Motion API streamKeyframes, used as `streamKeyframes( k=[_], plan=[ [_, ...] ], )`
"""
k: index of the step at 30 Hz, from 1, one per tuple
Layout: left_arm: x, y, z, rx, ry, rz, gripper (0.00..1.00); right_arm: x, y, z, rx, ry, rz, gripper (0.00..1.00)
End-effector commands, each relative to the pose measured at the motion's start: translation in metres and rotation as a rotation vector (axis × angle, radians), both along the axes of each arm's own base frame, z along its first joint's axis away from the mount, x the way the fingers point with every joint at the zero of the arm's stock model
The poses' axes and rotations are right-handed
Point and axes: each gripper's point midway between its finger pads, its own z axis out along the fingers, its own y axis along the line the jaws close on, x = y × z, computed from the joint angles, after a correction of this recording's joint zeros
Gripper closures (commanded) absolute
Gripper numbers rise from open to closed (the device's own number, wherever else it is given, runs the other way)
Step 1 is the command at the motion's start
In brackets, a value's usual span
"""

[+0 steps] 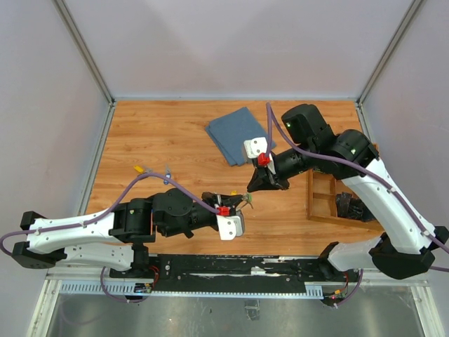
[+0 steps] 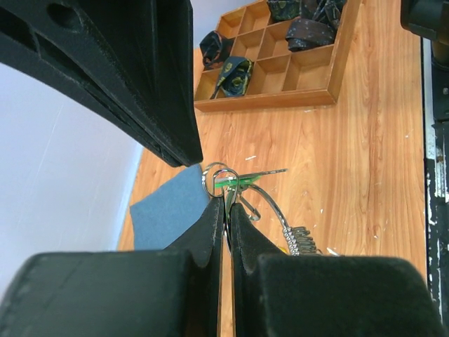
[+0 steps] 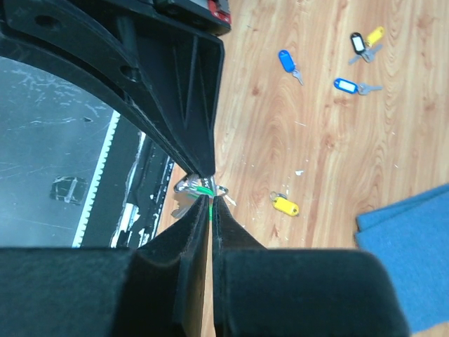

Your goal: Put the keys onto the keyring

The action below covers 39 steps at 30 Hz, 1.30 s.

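Keyring (image 2: 217, 175) clamped in left hand (image 2: 226, 203), green key (image 3: 203, 191) pinched in right hand (image 3: 210, 203), cloth (image 1: 235, 133) and tray (image 1: 311, 196) nearby.

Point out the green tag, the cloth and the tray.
Green tag (image 2: 238, 182), left wrist view, its middle.
Cloth (image 1: 235, 133), top view, its centre.
Tray (image 1: 310, 196), top view, left wall.
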Motion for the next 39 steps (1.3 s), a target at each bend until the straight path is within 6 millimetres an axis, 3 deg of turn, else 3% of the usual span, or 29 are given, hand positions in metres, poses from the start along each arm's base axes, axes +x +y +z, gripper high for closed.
streamKeyframes(
  k=[1, 10, 17, 20, 24, 28, 39],
  plan=[
    [0.003, 0.003, 0.018, -0.079, -0.002, 0.025, 0.99, 0.011, -0.005, 0.003, -0.006, -0.058, -0.104, 0.94],
    [0.003, 0.004, 0.018, -0.094, 0.012, 0.035, 0.99, 0.018, -0.007, 0.006, 0.022, -0.081, -0.180, 0.94],
    [0.004, 0.004, 0.013, -0.067, 0.005, 0.039, 1.00, 0.020, -0.008, 0.010, 0.059, -0.079, -0.224, 0.79],
    [0.005, 0.004, 0.012, -0.058, 0.001, 0.043, 1.00, 0.027, -0.012, 0.012, 0.065, -0.066, -0.319, 0.68],
    [0.006, 0.005, 0.009, -0.049, -0.003, 0.050, 1.00, 0.038, -0.019, 0.010, 0.079, 0.042, -0.501, 0.59],
    [0.007, 0.004, 0.007, -0.043, -0.004, 0.050, 1.00, 0.051, -0.027, 0.009, 0.146, 0.255, -0.660, 0.58],
    [0.011, 0.002, 0.000, -0.022, -0.017, 0.068, 0.99, 0.055, -0.018, 0.028, 0.386, 0.631, -0.795, 0.55]
  ],
)
